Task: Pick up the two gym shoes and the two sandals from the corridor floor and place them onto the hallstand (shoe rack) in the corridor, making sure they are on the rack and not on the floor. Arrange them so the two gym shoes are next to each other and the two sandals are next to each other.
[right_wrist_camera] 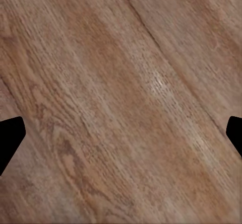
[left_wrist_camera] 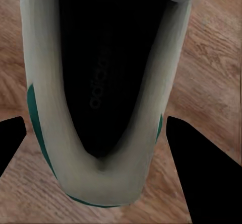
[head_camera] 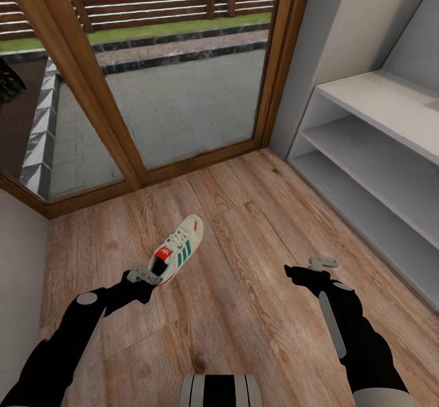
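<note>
One gym shoe (head_camera: 180, 250) lies on the wooden corridor floor (head_camera: 256, 224) in front of the glass door (head_camera: 183, 90), its toe pointing away from the robot and its red heel patch towards the left arm. The left tool (head_camera: 146, 277) sits right at that heel. In the left wrist view the shoe's dark opening (left_wrist_camera: 103, 73) fills the space between the two dark fingers (left_wrist_camera: 201, 173), which are on either side of the heel rim, but I can't tell whether this tool is holding the shoe already.

To do the lift well, I would have both fingers clamp the heel sides evenly. A lopsided pinch on that soft rim could let the shoe swing or slip on the lift.

The right tool (head_camera: 312, 268) hangs spread over bare planks, empty, its finger tips (right_wrist_camera: 10, 133) just showing at the picture's edges in its own wrist view.

The shoe rack (head_camera: 372, 169) stands along the right wall, shelves bare as far as shown; its near end is cut off. Whether the left fingers already touch the shoe is hard to make out.
</note>
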### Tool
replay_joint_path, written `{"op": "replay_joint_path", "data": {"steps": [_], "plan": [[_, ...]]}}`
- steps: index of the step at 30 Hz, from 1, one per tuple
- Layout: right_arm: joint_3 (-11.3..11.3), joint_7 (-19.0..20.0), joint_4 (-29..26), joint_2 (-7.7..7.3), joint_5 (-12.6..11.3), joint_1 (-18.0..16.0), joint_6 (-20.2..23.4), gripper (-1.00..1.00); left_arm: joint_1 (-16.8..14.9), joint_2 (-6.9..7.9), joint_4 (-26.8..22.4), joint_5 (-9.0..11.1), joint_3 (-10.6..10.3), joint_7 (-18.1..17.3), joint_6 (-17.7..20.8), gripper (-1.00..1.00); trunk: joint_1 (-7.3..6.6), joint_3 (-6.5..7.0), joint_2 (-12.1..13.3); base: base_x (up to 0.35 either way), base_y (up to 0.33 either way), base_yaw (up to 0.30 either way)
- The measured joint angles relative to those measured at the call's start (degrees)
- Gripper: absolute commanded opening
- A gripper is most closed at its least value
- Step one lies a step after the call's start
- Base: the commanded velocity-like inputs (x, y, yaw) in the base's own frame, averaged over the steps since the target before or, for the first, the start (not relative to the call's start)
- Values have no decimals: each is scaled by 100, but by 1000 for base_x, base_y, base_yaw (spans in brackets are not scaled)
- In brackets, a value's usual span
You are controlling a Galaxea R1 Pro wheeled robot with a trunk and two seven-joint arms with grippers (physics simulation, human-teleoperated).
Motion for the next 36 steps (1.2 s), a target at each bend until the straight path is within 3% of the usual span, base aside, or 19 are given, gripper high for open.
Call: {"op": "replay_joint_path", "data": {"steps": [3, 4, 9, 33, 36], "plan": [[0, -3, 0, 1, 1, 0, 1, 100, 3, -82, -347, 33, -4, 6, 600, -100, -66, 53, 120, 0, 0, 0], [0, -3, 0, 1, 1, 0, 0, 100, 3, -208, -375, 51, -8, 8, 674, -100, -88, 71, 161, 0, 0, 0], [1, -6, 0, 5, -1, 0, 0, 100, 3, -349, -377, 12, -4, 15, 717, -100, -197, 161, 361, 0, 0, 0], [9, -4, 8, 8, -7, 0, -1, 100, 20, -409, -362, 31, -9, 8, 736, -100, -725, 772, 1324, 0, 0, 0], [8, -4, 9, 8, -7, 0, 0, 100, 20, -410, -354, 26, -8, 8, 734, -100, -725, 801, 1325, 0, 0, 0]]}}
